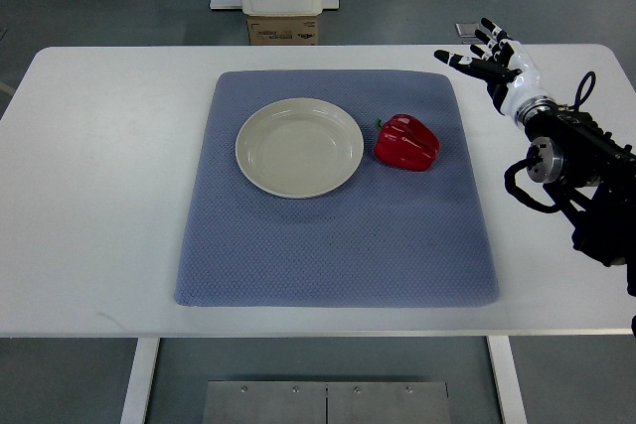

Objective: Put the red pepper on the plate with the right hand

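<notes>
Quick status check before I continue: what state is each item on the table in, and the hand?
red pepper: lying on the mat right of the plate, not held.
plate: empty, upright on the mat.
mat: flat on the table.
right hand: open, fingers spread, clear of the pepper.

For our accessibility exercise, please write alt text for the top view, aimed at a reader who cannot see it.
A red pepper lies on a blue-grey mat just right of an empty cream plate, close to its rim, on a white table. The robot's right hand is at the table's far right edge, fingers spread, holding nothing, well apart from the pepper.
</notes>
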`<control>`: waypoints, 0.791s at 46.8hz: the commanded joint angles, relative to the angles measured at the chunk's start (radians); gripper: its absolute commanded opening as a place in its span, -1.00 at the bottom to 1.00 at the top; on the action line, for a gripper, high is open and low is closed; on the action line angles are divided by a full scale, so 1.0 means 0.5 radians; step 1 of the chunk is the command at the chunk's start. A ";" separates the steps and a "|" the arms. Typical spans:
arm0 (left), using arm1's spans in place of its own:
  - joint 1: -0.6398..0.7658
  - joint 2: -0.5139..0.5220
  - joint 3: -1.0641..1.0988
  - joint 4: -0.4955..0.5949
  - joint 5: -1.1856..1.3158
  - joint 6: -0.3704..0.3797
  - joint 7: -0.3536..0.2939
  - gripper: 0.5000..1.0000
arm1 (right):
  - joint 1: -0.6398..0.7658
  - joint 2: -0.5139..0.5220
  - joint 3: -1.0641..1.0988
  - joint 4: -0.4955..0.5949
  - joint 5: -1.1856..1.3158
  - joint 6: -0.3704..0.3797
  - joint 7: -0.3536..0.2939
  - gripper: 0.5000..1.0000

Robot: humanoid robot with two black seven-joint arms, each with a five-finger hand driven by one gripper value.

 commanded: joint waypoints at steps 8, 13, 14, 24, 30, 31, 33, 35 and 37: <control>0.000 0.000 0.000 0.000 0.000 0.000 0.000 1.00 | -0.006 0.000 0.002 0.000 0.000 0.000 0.000 1.00; 0.000 0.000 0.000 0.000 0.000 0.000 0.000 1.00 | -0.009 -0.003 -0.001 0.000 0.000 0.000 0.000 1.00; 0.000 0.000 0.000 0.000 0.000 0.000 0.000 1.00 | -0.012 -0.003 0.002 0.000 0.000 0.000 0.000 1.00; 0.000 0.000 0.000 0.000 0.000 0.000 0.000 1.00 | -0.012 -0.009 -0.001 -0.003 0.000 0.009 0.000 1.00; 0.000 0.000 0.000 0.000 0.000 0.000 0.000 1.00 | -0.006 -0.009 -0.001 -0.003 0.000 0.009 0.000 1.00; 0.000 0.000 0.000 0.000 0.000 0.000 0.000 1.00 | -0.006 -0.009 -0.001 -0.003 0.000 0.009 0.000 1.00; 0.000 0.000 0.000 0.000 0.000 0.000 0.000 1.00 | -0.006 -0.009 0.002 -0.003 0.000 0.009 0.000 1.00; 0.000 0.000 0.000 0.000 0.000 0.000 -0.003 1.00 | -0.006 -0.009 0.002 -0.006 0.000 0.009 0.000 1.00; 0.000 0.000 0.000 0.000 0.000 0.000 0.000 1.00 | -0.003 -0.009 0.005 -0.006 0.000 0.009 0.000 1.00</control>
